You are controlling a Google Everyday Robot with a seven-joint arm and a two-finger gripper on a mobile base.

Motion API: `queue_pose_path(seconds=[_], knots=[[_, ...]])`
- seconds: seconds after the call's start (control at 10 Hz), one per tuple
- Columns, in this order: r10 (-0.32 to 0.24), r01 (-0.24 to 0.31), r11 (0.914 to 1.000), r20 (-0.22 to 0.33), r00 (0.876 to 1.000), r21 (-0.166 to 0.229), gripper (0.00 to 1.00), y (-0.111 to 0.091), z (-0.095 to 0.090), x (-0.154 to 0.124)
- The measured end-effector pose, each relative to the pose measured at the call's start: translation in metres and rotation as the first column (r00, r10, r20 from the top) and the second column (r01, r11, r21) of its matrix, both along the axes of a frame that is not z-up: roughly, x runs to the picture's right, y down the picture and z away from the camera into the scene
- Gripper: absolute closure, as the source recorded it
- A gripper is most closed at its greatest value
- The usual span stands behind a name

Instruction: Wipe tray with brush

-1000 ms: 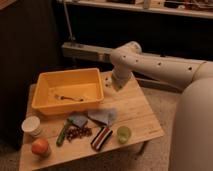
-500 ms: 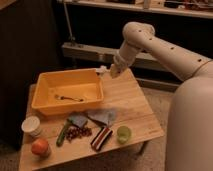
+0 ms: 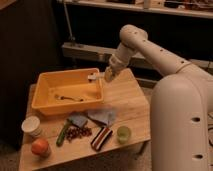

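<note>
- Elbow has swung up and over since a second back. The gripper [image 3: 105, 76] now points down at the tray [image 3: 50, 107], at the corner nearest the arm, a touch higher than half a second ago.
- Jaws together, apparently clamped on the brush [image 3: 93, 76] — a white stub pokes out over the tray's rim and looks clear of the tray floor.
- Step, as I read it: approach done, wiping not started. Next move needs the brush dropped inside the wall, then swept across the bottom.
- In the way: thin dark utensil [image 3: 69, 97] lies mid-tray — a sweep will likely shove it.
- Table [image 3: 127, 100] also carries a white cup [image 3: 32, 126], orange fruit [image 3: 41, 147], grey cloth [image 3: 102, 116], striped block [image 3: 101, 137] and green cup [image 3: 123, 134], all outside the tray.
</note>
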State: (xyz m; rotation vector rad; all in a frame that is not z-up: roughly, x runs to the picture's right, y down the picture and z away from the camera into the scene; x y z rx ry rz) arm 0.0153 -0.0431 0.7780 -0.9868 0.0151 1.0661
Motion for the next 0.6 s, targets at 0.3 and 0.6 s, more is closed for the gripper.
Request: queue_pose_path(seconds=[0.3,0.6], knots=[[-0.008,0.015,0.9955,0.082,0.997,-0.094,1.00,0.044,0.028,-0.015],[0.009,0.013,0.9908,0.162,0.987,-0.135,1.00,0.057,0.033,-0.032]])
